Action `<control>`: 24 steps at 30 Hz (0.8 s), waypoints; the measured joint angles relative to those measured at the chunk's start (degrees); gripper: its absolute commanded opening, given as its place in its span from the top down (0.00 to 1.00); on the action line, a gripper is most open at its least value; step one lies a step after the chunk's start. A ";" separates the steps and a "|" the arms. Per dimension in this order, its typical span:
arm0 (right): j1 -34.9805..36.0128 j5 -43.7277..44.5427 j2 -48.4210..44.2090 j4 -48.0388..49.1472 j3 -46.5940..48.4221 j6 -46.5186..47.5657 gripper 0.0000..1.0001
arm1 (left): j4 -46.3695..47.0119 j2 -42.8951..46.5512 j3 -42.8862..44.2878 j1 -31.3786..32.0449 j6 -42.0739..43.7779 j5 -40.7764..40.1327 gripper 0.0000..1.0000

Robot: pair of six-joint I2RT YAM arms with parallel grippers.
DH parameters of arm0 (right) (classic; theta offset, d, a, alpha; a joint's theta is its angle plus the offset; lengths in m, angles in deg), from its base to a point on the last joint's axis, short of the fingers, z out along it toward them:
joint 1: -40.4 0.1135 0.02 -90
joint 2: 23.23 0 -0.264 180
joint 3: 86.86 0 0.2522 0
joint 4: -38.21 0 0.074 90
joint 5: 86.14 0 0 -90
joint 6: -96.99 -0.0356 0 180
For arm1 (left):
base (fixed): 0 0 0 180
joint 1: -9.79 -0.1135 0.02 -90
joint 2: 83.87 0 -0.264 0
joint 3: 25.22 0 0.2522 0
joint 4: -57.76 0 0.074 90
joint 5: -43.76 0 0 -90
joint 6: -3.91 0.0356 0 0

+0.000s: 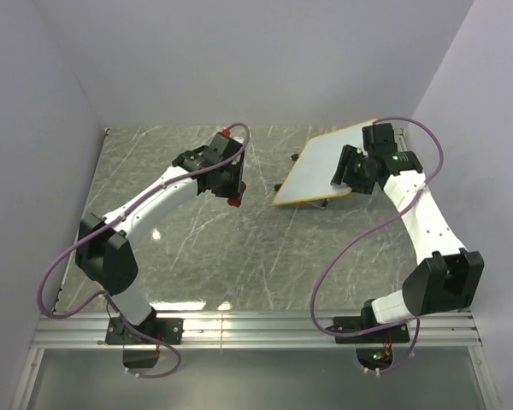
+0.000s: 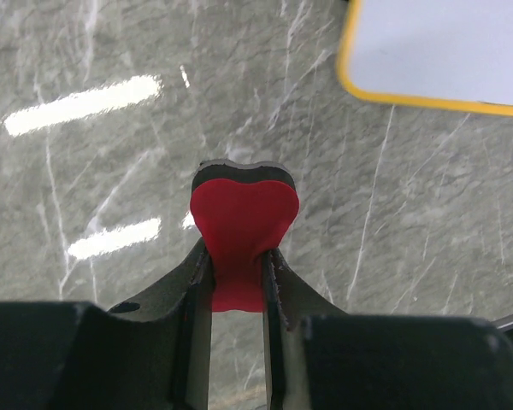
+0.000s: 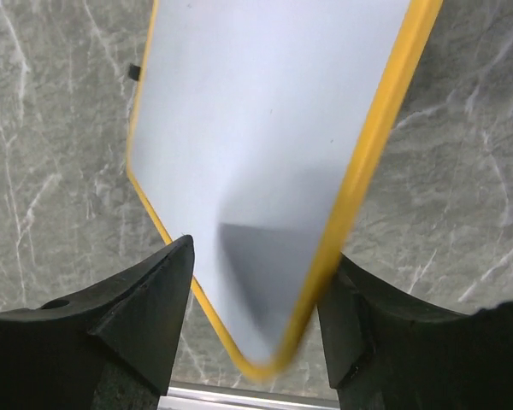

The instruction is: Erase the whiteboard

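**Between the right jaws: whiteboard [image 3: 256, 128] corner, not clamped**

Right wrist cam is the only angle that really shows this. The right gripper [image 3: 261, 252] has its jaws standing wide apart. A rounded corner of the board, yellow rim and all, sits in the gap between them and goes blurry at the very tip. The rims run just beside both fingertips, and I can't tell whether they actually touch. Nothing looks pinched.

Over on the left wrist cam, the left gripper [image 2: 237, 256] has its jaws nearly together, squeezing a red eraser [image 2: 244, 218]. It's kind of heart-shaped, with a dark pad on the end farthest from the jaws, and it sticks out past the fingertips. Another corner of the board shows ahead and to the right of those jaws, well apart from the eraser.

From above you can't read either jaw gap, but you do get the layout. The board looks tipped, with a shadow on the grey marble table [image 2: 410, 213] beneath it. A couple of small dark bits poke out from under its edge, and I can't tell what they are.
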State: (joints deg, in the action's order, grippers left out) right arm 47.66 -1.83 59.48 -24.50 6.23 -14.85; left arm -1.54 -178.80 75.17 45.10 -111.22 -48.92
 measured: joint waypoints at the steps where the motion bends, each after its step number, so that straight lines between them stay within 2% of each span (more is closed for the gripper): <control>1: -0.02 0.02 -0.63 0.02 0.00 0.02 0.35 | 0.00 -0.63 0.52 0.00 0.00 0.09 1.00; 18: 0.28 1.36 -8.59 1.81 -2.51 0.26 0.30 | 0.96 -15.04 10.78 -1.38 -0.07 1.27 1.00; 19: 0.37 1.90 -8.79 1.68 -2.51 0.28 0.26 | 0.96 -15.39 10.78 -1.62 -0.13 1.14 0.95; 20: 0.44 2.43 -9.05 1.46 -2.51 0.24 0.22 | 1.05 -15.69 10.75 -1.90 -0.31 0.98 0.81; 21: 0.46 2.93 -9.31 1.22 -2.51 0.20 0.19 | 1.27 -16.13 10.58 -2.40 -0.66 0.72 0.55; 22: 0.50 3.26 -9.64 0.83 -2.51 0.17 0.12 | 1.55 -16.41 10.27 -2.97 -0.63 0.26 0.40; 23: 0.55 3.63 -10.01 0.39 -2.51 -0.09 0.09 | 1.66 -16.70 9.99 -3.50 -0.90 -0.44 0.18; 24: 0.61 4.20 -10.51 -0.11 -2.51 -0.15 0.08 | 1.66 -17.09 9.62 -4.11 -1.05 -1.46 0.05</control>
State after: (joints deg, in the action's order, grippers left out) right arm 48.28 2.37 48.97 -24.61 3.72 -15.01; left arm 0.12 -195.89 84.79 40.99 -112.27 -50.39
